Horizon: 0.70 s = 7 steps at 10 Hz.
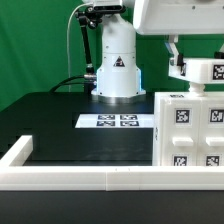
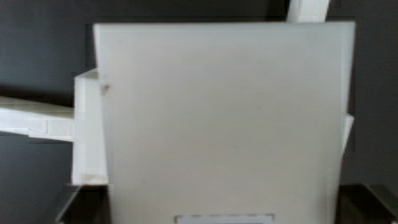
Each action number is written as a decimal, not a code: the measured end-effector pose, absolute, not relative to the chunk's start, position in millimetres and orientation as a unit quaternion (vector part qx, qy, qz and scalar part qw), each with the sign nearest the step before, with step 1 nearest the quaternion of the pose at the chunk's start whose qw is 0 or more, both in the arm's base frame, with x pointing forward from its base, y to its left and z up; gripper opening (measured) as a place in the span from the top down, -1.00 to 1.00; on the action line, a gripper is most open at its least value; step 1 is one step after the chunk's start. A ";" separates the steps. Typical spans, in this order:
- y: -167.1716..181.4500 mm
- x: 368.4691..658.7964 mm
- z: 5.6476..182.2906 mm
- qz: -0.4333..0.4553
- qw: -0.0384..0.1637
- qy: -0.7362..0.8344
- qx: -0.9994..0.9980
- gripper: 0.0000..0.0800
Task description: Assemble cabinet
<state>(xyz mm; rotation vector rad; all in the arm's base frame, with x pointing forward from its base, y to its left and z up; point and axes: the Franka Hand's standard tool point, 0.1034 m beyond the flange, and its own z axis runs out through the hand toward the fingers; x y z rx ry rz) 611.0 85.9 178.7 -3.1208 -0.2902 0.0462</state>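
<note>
The cabinet's large white box body (image 1: 190, 135) stands at the exterior view's right front, with several black-and-white tags on its face. My gripper (image 1: 180, 66) hangs just over its top and is shut on a smaller white rectangular block (image 1: 202, 72) that bears a tag. The block sits right at the body's top edge; I cannot tell whether they touch. In the wrist view the held block (image 2: 214, 110) fills most of the picture between the jaws of my gripper (image 2: 214, 208), and another white part (image 2: 36, 118) shows beside it.
The marker board (image 1: 118, 121) lies flat on the black table in front of the robot's white base (image 1: 116, 65). A long low white border frame (image 1: 70, 176) runs along the table's front and up the exterior view's left side.
</note>
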 end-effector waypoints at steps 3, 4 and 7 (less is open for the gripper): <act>87.2 613.8 179.1 0.008 0.003 -0.097 -0.995 -0.40; 86.6 614.6 179.2 0.006 0.003 -0.101 -0.995 -0.40; 84.8 614.2 179.3 -0.004 0.004 -0.083 -0.996 -0.40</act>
